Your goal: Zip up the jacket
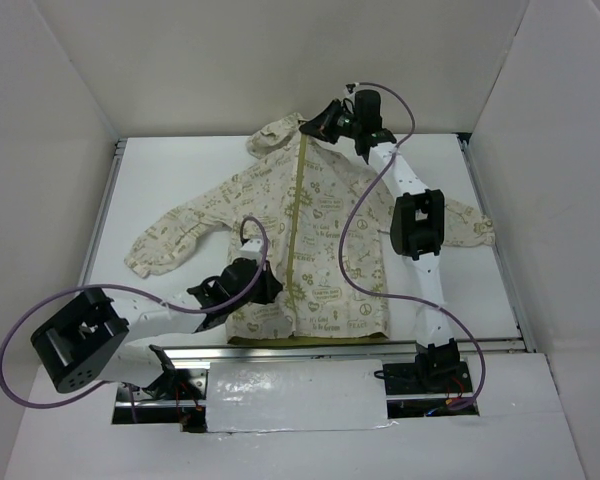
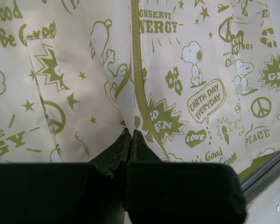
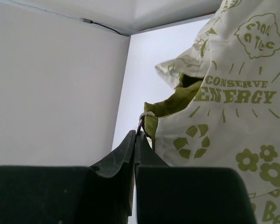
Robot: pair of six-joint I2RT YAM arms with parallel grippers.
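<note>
Since the zipper (image 1: 298, 215) shows from above as one closed olive line from the hem up to the collar, the job looks all but finished. The jacket (image 1: 330, 235) lies on its back in the middle of the table (image 1: 180, 170), its collar end lifted by the right gripper, with its hem at the near edge, its hood (image 1: 278, 130) toward the far edge and its sleeves spread to either side. The left gripper (image 1: 268, 288) is down by the hem, its jaws pressed together on a pucker of fabric just beside the zipper, apparently anchoring the bottom. The right gripper (image 1: 317, 124) is at the collar, its jaws closed on the small metal pull (image 3: 142, 119), with the green lining of the neck opening right next to it. Whether the slider has reached the very last teeth is hidden in these views. By my reading, what remains is at most a short final tug toward the far edge, then both grips let go.
</note>
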